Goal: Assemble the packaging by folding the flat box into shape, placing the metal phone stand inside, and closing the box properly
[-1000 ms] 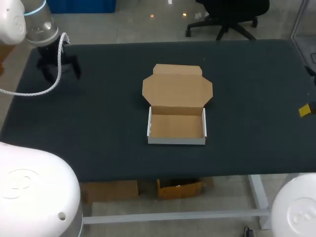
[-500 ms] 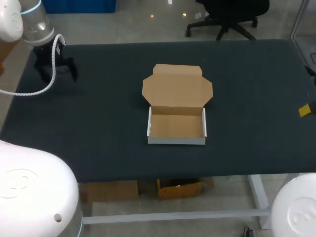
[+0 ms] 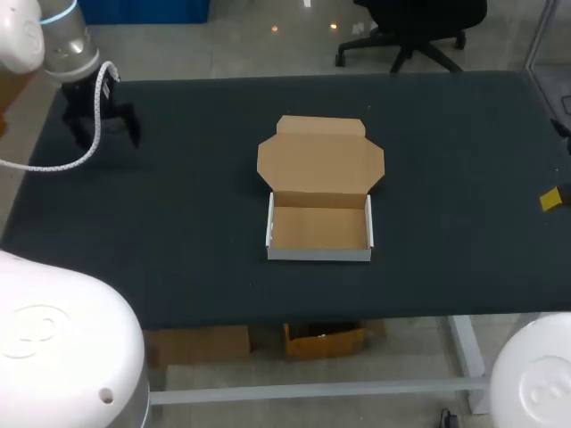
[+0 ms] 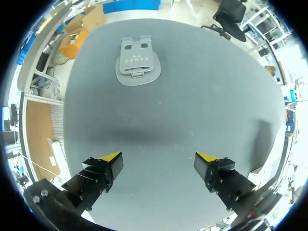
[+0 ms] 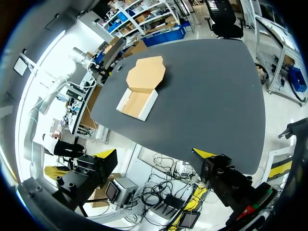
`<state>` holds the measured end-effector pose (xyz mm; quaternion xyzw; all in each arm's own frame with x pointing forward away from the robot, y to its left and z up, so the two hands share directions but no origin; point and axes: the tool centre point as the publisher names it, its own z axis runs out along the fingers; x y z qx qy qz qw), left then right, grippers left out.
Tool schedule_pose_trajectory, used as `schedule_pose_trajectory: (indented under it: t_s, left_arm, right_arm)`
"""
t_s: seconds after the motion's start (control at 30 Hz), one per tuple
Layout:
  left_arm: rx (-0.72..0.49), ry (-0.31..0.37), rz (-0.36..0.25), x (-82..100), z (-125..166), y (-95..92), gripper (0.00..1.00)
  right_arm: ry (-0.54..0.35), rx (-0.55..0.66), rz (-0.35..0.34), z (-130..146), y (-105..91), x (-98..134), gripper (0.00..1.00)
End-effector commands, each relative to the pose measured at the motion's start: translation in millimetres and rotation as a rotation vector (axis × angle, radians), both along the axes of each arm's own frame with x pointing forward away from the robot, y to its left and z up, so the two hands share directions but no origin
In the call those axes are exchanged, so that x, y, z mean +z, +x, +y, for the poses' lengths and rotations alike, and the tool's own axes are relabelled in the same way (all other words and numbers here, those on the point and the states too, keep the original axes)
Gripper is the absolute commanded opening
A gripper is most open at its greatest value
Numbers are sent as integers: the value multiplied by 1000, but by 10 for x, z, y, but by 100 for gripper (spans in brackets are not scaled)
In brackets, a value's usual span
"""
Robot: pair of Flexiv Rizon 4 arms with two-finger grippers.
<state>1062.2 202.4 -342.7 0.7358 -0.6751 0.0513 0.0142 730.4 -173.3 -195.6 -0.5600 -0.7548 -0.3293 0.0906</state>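
The cardboard box (image 3: pixel 319 230) stands folded into a shallow tray at mid-table, its lid (image 3: pixel 321 160) lying flat and open behind it. The right wrist view shows the same box (image 5: pixel 137 103) far ahead. A grey metal phone stand (image 4: pixel 137 62) lies flat on the mat, well ahead of my left gripper (image 4: pixel 159 158), which hangs open and empty above the mat. In the head view that gripper (image 3: pixel 105 129) is over the far left corner; I cannot make out the stand there. My right gripper (image 5: pixel 154 156) is open and empty, at the head view's right edge; one yellow fingertip (image 3: pixel 550 199) shows.
The dark mat (image 3: pixel 196 205) covers the whole table, and bare mat surrounds the box on all sides. A white cable (image 3: pixel 53 165) loops down from my left arm over the left edge.
My left gripper has shifted a little toward the far left corner, then held still. The box and the right arm have not moved.
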Motion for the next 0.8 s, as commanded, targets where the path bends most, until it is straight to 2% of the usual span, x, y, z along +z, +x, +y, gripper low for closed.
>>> schedule_pose_trajectory:
  t_s: [0.03, 0.3, 0.5, 0.8]
  left_arm:
    - [-5, 31, -4, 19, -57, 11, 100]
    - [5, 69, 1, -53, -4, 158, 100]
    - [8, 50, 3, -147, 52, 280, 100]
    - [-11, 21, -3, -176, 106, 390, 100]
  right_arm:
    - [2, 1, 0, -7, -9, 9, 100]
    - [2, 1, 0, -7, -9, 9, 100]
    - [2, 1, 0, -7, -9, 9, 100]
    - [2, 1, 0, -7, -9, 9, 100]
